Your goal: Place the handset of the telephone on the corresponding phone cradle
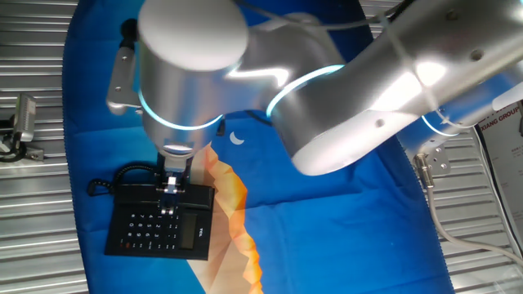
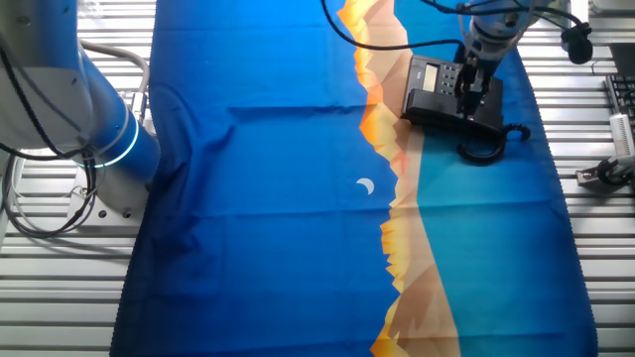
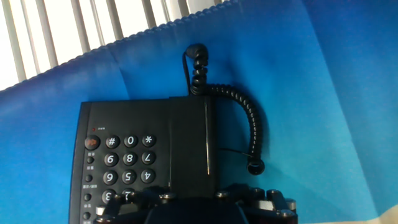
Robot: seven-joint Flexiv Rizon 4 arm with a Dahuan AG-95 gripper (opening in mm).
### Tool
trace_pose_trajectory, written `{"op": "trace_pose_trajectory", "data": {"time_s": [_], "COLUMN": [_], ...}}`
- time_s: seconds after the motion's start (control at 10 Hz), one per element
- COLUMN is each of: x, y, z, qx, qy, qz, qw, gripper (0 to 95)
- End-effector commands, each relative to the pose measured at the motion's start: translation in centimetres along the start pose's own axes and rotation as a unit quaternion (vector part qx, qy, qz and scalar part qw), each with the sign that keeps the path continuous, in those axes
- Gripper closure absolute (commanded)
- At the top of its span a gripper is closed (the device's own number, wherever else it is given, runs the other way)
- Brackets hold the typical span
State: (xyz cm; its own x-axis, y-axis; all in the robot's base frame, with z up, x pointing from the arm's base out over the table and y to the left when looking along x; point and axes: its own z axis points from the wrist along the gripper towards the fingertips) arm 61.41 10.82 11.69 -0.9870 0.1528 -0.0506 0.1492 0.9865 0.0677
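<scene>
Black telephone (image 1: 159, 219) sits on a blue printed cloth (image 2: 258, 198) spread over the slatted metal bench (image 2: 60, 297), near one end of the cloth beside its orange mountain pattern. Handset (image 3: 191, 146) lies flat along the phone cradle (image 3: 211, 118), on the side of the base away from the keypad (image 3: 124, 165), long axis parallel to the base edge. Coiled cord (image 3: 249, 124) loops out from the far end of the handset, curls over the cloth and ends just beside the base. Gripper (image 1: 170, 186) hangs directly over the handset, pointing straight down; the silver arm (image 1: 343, 90) fills the upper part of one fixed view. In the hand view only the dark lower body of the gripper shows at the bottom edge, just above the near end of the handset. The fingers are spread wide; whether they touch the handset cannot be told from any view. Small white crescent (image 2: 365, 186) is printed mid-cloth, well apart from the phone.
</scene>
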Motion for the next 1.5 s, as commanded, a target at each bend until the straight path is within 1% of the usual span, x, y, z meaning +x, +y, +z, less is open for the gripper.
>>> {"op": "trace_pose_trajectory", "data": {"time_s": [0.1, 0.2, 0.3, 0.4, 0.5, 0.6, 0.7, 0.8, 1.0, 1.1, 1.2, 1.5], "x": [-0.2, -0.2, -0.2, -0.2, -0.3, -0.3, -0.4, -0.4, -0.4, -0.5, -0.7, -1.2], "y": [0.3, 0.3, 0.3, 0.3, 0.4, 0.4, 0.4, 0.4, 0.4, 0.4, 0.3, 0.4], "z": [-0.1, -0.1, -0.1, 0.0, 0.0, 0.1, 0.0, 0.0, 0.0, 0.0, -0.2, -0.6], "qx": [-0.004, -0.003, 0.001, 0.0, 0.002, 0.003, 0.002, 0.003, 0.015, 0.017, 0.013, 0.006], "qy": [0.011, 0.023, 0.033, 0.043, 0.046, 0.047, 0.047, 0.046, 0.042, 0.039, 0.028, 0.03], "qz": [-0.044, -0.077, -0.107, -0.145, -0.158, -0.159, -0.157, -0.154, -0.146, -0.143, -0.135, -0.133], "qw": [0.9989, 0.9968, 0.9937, 0.9885, 0.9864, 0.9861, 0.9865, 0.9871, 0.9884, 0.9888, 0.9903, 0.9907], "gripper": [38.0, 38.0, 38.0, 57.0, 76.0, 76.0, 95.0, 95.0, 95.0, 95.0, 95.0, 95.0]}}
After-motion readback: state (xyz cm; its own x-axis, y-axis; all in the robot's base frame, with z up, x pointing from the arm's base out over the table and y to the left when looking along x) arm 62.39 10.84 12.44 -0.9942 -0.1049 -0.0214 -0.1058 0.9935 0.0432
